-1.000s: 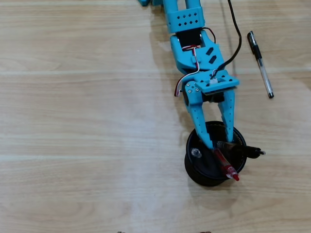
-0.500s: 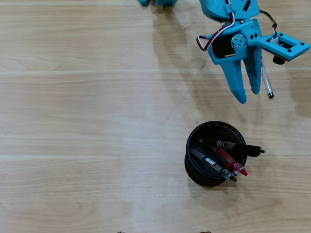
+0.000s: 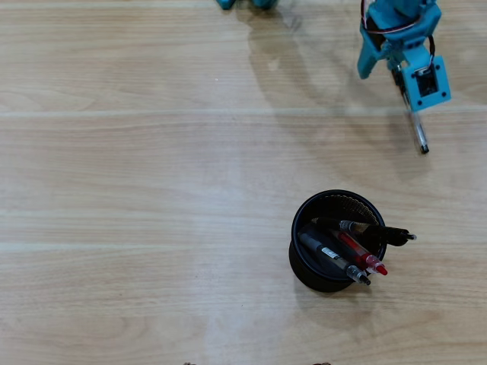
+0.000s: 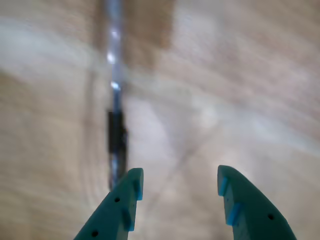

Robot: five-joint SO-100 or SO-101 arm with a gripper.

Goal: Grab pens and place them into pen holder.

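Three pens (image 3: pixel 346 247) are leaning inside the pen holder (image 3: pixel 304 262), their tips sticking out over its right rim in the overhead view. You are looking at a fourth pen (image 3: pixel 418 131) lying on the surface (image 3: pixel 152 190) near the top right, partly hidden under the arm (image 3: pixel 411 46). In the wrist view, the gripper (image 4: pixel 177 182) is hovering with its jaws spread and empty, and the blurred pen (image 4: pixel 116 130) is lying just outside the left finger (image 4: pixel 125 205).

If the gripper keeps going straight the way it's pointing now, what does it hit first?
Probably bare table. In the wrist view the open gripper points at wood, and the last loose pen lies just left of that line. The view is blurred, so depth is uncertain.
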